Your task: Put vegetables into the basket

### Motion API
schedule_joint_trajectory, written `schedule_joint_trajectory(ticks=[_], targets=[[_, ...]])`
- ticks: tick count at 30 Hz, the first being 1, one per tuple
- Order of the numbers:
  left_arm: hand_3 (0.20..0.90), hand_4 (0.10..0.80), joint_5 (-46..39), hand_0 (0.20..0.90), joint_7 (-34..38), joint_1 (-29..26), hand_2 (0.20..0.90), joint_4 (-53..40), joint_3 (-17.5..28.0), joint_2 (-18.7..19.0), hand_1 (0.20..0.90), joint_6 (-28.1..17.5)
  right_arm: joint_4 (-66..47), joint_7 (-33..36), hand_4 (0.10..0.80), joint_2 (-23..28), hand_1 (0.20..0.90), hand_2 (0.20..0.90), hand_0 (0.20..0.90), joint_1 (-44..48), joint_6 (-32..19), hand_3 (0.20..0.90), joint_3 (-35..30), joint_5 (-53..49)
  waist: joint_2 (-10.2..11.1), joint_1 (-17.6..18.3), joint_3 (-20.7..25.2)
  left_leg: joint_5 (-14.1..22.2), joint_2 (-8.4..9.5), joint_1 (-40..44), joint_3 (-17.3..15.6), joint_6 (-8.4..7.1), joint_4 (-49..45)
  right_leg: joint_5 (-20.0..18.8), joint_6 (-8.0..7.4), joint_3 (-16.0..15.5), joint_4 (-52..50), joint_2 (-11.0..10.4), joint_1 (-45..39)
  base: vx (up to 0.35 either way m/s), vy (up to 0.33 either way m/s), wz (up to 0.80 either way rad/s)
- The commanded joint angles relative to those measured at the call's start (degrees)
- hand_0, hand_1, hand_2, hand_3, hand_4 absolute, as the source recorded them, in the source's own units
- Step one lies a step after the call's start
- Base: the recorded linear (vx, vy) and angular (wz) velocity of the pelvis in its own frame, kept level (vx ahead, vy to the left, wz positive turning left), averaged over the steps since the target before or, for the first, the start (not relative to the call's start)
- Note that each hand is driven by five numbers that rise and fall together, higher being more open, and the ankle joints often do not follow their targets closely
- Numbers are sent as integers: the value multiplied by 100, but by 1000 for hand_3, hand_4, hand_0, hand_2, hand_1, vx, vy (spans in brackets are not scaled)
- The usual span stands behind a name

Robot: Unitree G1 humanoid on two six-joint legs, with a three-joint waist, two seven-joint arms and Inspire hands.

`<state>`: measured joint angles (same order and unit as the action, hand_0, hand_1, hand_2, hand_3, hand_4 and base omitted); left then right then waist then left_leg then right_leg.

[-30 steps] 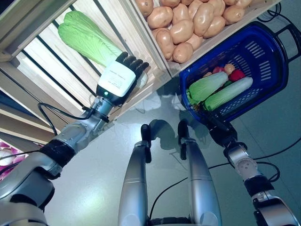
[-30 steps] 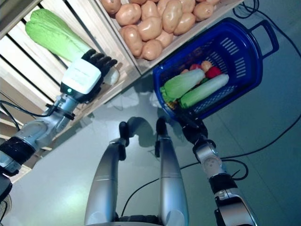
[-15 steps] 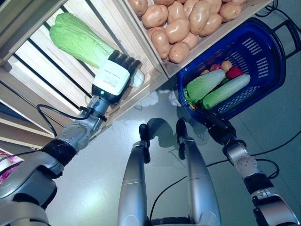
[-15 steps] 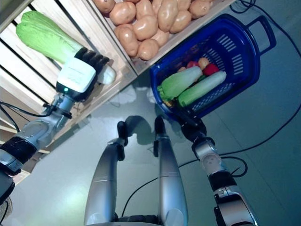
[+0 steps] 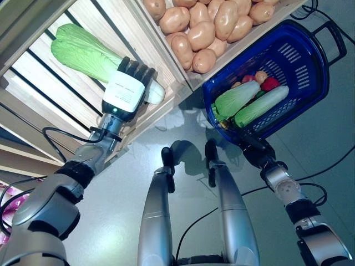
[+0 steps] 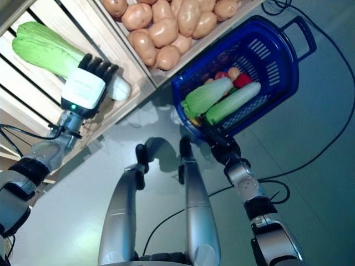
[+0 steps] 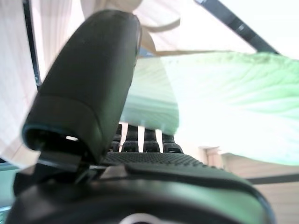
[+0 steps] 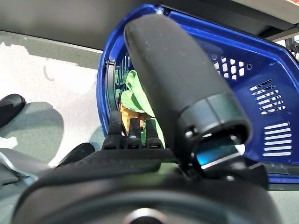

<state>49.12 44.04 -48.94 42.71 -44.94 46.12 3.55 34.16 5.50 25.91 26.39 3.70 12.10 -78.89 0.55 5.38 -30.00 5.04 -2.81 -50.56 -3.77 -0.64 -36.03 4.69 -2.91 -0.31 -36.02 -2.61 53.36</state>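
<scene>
Left hand (image 5: pixel 126 92): fingers open at the cabbage (image 5: pixel 83 52) in the wooden crate (image 5: pixel 39 83).
Right hand (image 5: pixel 256 152): fingers hooked over the basket (image 5: pixel 310 66) rim.
Beyond those fingers: two cabbages inside.

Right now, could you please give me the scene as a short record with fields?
left hand: open over the stem end of the napa cabbage in the wooden crate
right hand: holding the near rim of the blue basket
basket contents: two cabbages, small red and tan items
neighbouring crate: potatoes
</scene>
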Motion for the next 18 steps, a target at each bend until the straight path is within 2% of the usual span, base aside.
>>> schedule_joint_trajectory(ticks=[1,2,3,4,13,18], targets=[[825,750,-77,825,509,-473,825,-152,279,106,825,154,-262,34,800,183,900,900,900,-69,-15,900,35,-8,-3,-64,21,-320,80,80,-35,-143,474,-350,-67,-294,214,-104,-271,0,0,0],[549,566,-77,549,513,-482,549,-131,271,94,549,156,-243,15,800,179,900,900,900,-62,-24,900,34,-5,-2,-64,21,-317,80,86,-34,-145,478,-347,-66,-294,218,-102,-277,0,0,0],[349,433,-102,349,483,-500,349,-109,248,74,349,188,-215,-15,800,168,900,900,900,-50,-40,900,29,10,-3,-63,21,-314,85,95,-28,-146,486,-342,-67,-295,219,-97,-282,0,0,0],[300,400,-117,300,450,-513,300,-101,235,65,300,198,-206,-23,800,164,900,900,900,-39,-47,900,31,14,-2,-62,21,-312,88,102,-23,-147,495,-336,-68,-295,220,-94,-286,0,0,0],[300,400,-139,300,332,-519,300,-31,186,29,300,233,-267,84,800,155,900,900,900,33,-43,900,64,29,-2,-57,21,-278,101,136,-23,-158,512,-312,-61,-293,280,-86,-338,0,0,0],[300,400,-193,300,338,-453,300,15,248,42,300,446,-234,12,800,139,900,900,900,-25,-13,900,32,-27,20,-63,21,-265,80,153,-17,-157,489,-290,-55,-300,258,-90,-362,0,0,0]])
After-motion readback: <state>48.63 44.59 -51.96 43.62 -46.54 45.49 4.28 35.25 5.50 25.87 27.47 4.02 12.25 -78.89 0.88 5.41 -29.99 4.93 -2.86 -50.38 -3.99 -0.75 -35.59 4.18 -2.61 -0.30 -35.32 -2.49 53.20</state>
